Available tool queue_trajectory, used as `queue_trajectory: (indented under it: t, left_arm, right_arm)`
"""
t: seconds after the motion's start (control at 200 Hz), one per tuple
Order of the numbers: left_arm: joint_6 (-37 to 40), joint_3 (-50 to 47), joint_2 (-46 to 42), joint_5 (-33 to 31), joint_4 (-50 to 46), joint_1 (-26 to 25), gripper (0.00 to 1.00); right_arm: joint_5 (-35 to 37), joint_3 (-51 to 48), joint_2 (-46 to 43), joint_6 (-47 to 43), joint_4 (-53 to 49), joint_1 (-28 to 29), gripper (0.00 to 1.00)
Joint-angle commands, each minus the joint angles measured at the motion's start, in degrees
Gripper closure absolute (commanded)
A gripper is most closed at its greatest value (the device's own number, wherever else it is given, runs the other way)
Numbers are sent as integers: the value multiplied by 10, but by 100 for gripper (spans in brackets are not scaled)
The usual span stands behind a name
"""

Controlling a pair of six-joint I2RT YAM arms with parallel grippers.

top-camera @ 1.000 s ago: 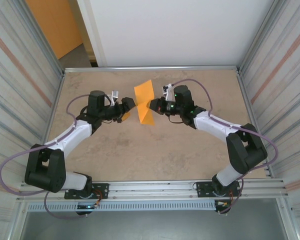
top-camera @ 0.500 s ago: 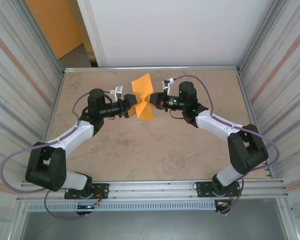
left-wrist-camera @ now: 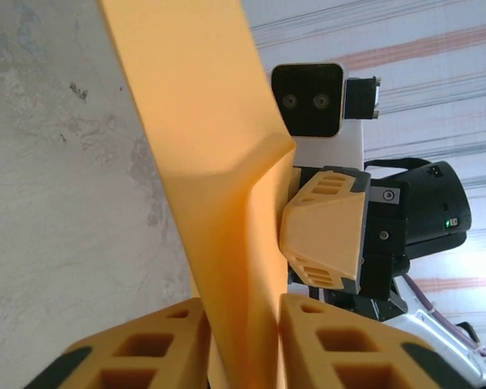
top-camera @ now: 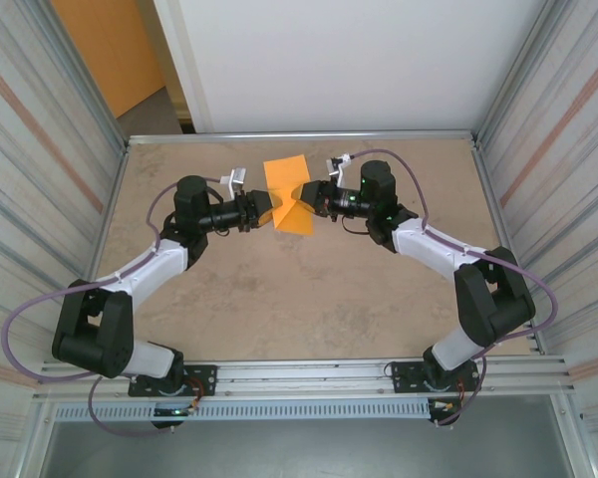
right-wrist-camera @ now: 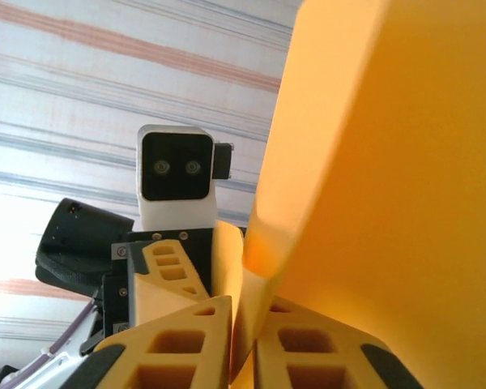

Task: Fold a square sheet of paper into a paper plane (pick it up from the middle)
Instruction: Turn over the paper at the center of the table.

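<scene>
Left gripper (top-camera: 269,210) is closing on the paper and right gripper (top-camera: 305,196) is pinching it from the opposite side; its long axis is running near-to-far.

The counter (top-camera: 279,309) is a beige, faintly mottled slab with a thin metal rim (top-camera: 299,135) along its far edge. An aluminium rail (top-camera: 309,372) runs along its near edge. The left arm base (top-camera: 164,380) sits toward the rail's left end and the right arm base (top-camera: 434,378) toward its right end.
</scene>
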Motion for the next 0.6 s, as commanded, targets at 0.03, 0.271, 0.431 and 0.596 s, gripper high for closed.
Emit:
queue_trajectory:
  t: [0.03,0.271,0.431,0.596]
  left_arm:
    - [25,23,3,7,-32,-1,82]
    - [89,43,4,-12,-120,2,91]
    - [244,122,5,-84,-373,-9,92]
    - [384,249,38,-252,-626,-61,92]
  right_arm:
    - [-2,3,-16,-31,-45,-5,79]
    - [62,8,-47,-103,-214,-35,62]
    - [169,16,-87,-167,-362,-64,58]
    - [259,23,-123,-205,-457,-88,57]
